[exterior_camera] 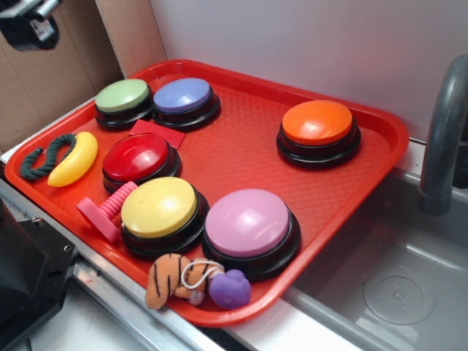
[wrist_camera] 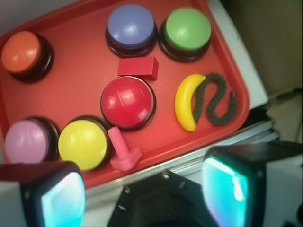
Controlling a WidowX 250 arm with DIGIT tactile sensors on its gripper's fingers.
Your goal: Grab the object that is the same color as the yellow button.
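A small yellow banana toy (exterior_camera: 74, 159) lies at the left end of the red tray (exterior_camera: 241, 139), touching a dark green rope ring (exterior_camera: 45, 156). In the wrist view the banana (wrist_camera: 185, 100) lies right of the red button, with the rope (wrist_camera: 215, 98) against its right side. The yellow button (exterior_camera: 159, 208) stands near the tray's front edge; it also shows in the wrist view (wrist_camera: 83, 144). My gripper (wrist_camera: 144, 194) is open and empty, high above the tray's near edge; only part of it shows in the top left corner of the exterior view (exterior_camera: 28, 22).
On the tray are light green (exterior_camera: 123, 96), blue (exterior_camera: 182, 96), red (exterior_camera: 137, 157), orange (exterior_camera: 318, 123) and pink (exterior_camera: 247, 223) buttons, a red block (exterior_camera: 157, 133), a pink bolt (exterior_camera: 107, 211), a tiger toy (exterior_camera: 167, 281) and a purple toy (exterior_camera: 230, 289). A sink with a grey faucet (exterior_camera: 443, 131) lies to the right.
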